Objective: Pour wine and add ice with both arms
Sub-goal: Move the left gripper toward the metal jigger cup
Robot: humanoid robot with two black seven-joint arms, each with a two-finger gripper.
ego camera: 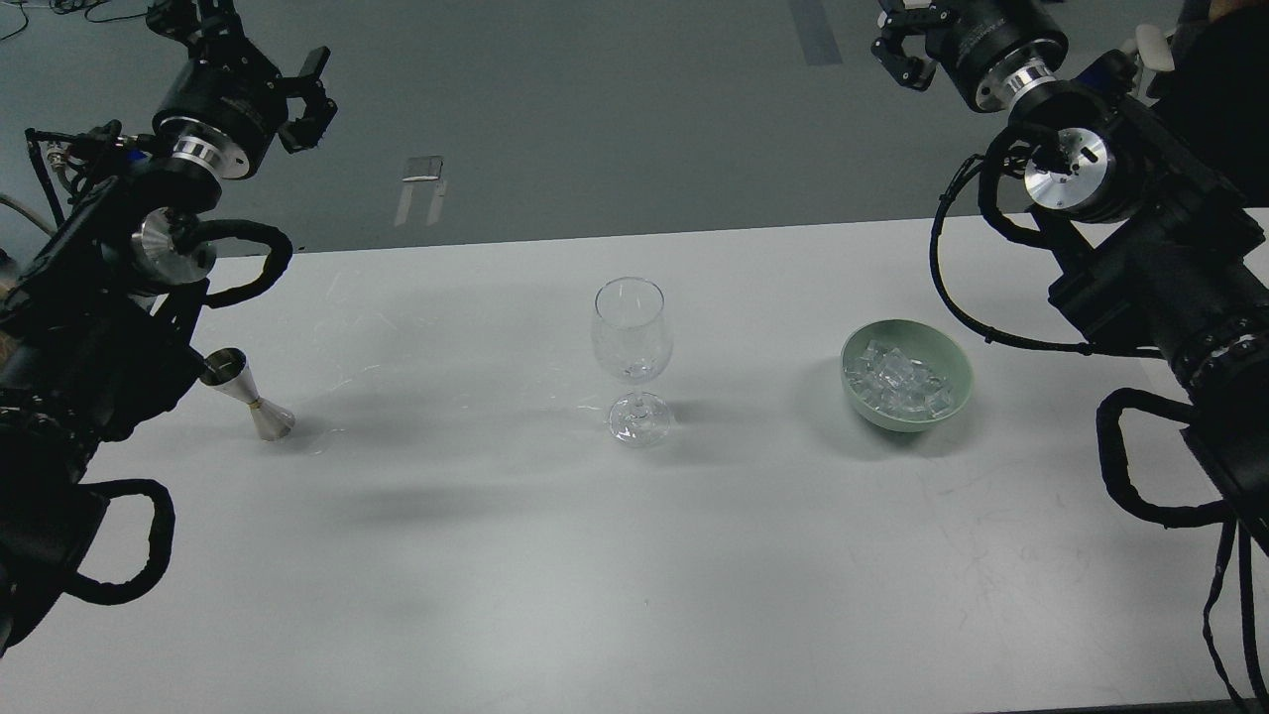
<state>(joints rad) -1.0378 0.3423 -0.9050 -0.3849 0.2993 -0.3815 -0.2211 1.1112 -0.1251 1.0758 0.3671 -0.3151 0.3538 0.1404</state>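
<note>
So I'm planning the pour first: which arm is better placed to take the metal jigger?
Left, probably: the jigger stands beside the left arm, left of the wine glass; the right arm is across the table.

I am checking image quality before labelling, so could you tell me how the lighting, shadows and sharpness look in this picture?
Head view: soft even light; the wine glass, green bowl and metal jigger are sharp; faint soft shadows lie on the white table; the ice glints; both grippers at the top corners are dark.

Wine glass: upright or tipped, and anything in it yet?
Upright: the wine glass stands on its foot on the table. No ice inside; liquid, cannot tell.
</note>
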